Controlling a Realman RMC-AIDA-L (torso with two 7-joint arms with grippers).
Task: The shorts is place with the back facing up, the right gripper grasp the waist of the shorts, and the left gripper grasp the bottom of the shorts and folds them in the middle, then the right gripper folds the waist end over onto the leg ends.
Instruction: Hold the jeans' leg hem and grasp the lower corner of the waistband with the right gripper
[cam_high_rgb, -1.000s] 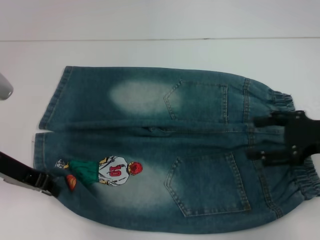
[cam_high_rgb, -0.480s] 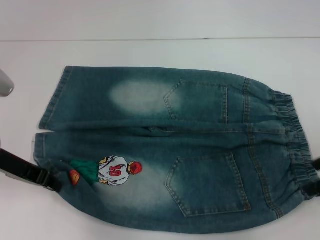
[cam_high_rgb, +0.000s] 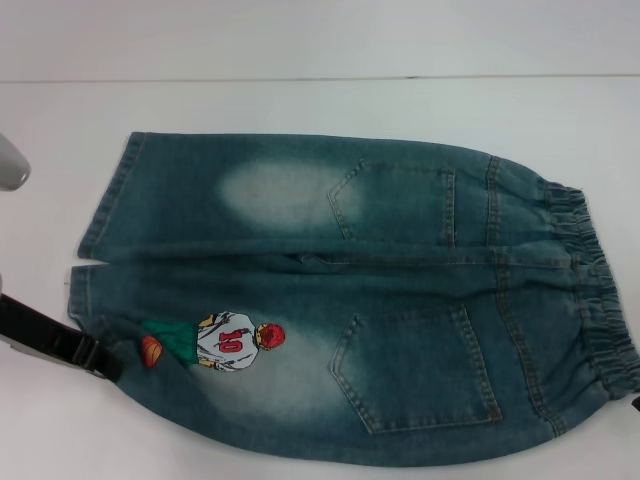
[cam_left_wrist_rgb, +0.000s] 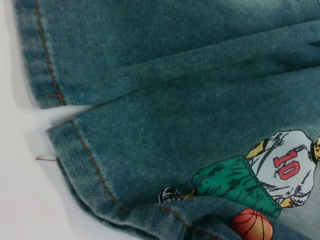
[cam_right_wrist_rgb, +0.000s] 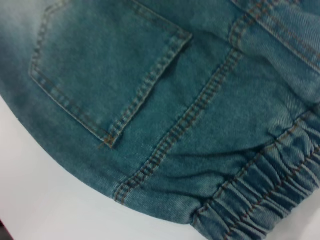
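Now the shorts (cam_high_rgb: 340, 300) lie flat on the white table (cam_high_rgb: 300, 40), back side up. The two leg ends (cam_high_rgb: 90, 260) point to the left and the waist of the shorts (cam_high_rgb: 590, 290) is on the right, all bunched and ruffled. Two back pockets show near the waist. A cartoon player with the number 10 (cam_high_rgb: 225, 342) is on the near leg, with an orange ball (cam_high_rgb: 150, 351) beside him.

The left gripper (cam_high_rgb: 100, 365) is at the near left corner of the shorts, right at the hem of the near leg. The denim there is lifted and folded up a bit over the player's feet. Its fingers are squeezed on the cloth.

The right gripper (cam_high_rgb: 636, 403) only peeks in as a tiny black bit at the right edge, just beside the near end of the waist. I cannot tell how its fingers are.
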